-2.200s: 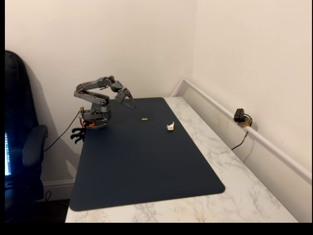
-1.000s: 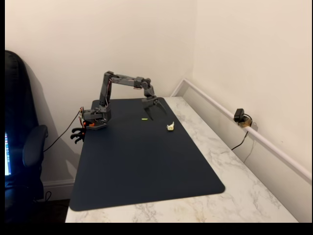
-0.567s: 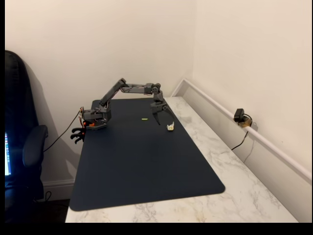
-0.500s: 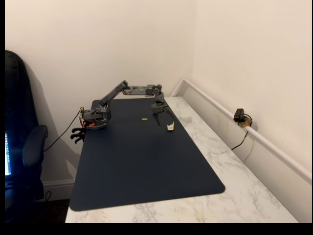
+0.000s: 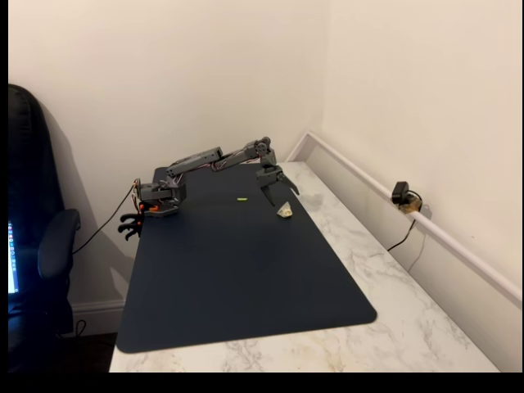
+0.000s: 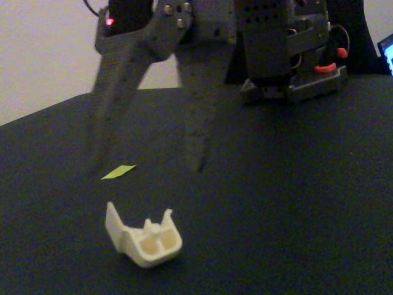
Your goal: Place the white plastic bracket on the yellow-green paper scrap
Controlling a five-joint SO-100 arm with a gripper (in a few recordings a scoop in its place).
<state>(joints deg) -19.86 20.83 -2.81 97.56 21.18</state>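
The white plastic bracket (image 5: 285, 210) lies on the dark mat near its right edge; close up it is a cream, angular piece (image 6: 144, 236) with two upright tabs. The yellow-green paper scrap (image 5: 242, 199) lies flat on the mat to the bracket's left, and in the low fixed view the scrap (image 6: 118, 172) sits just behind the bracket. My gripper (image 5: 281, 195) hangs open just above and behind the bracket, pointing down. In the low view the gripper (image 6: 145, 166) has its two grey fingers (image 6: 198, 123) spread wide with nothing between them.
A dark blue mat (image 5: 246, 278) covers most of the marble table (image 5: 385, 327). The arm's base (image 5: 160, 201) is clamped at the mat's far left corner. A white rail with a small black device (image 5: 401, 195) and cable runs along the right wall. An office chair (image 5: 41, 246) stands at the left.
The arm has unfolded from its tucked pose and reached rightward past the paper scrap. The gripper has opened and now hangs over the bracket. Bracket and scrap have not moved.
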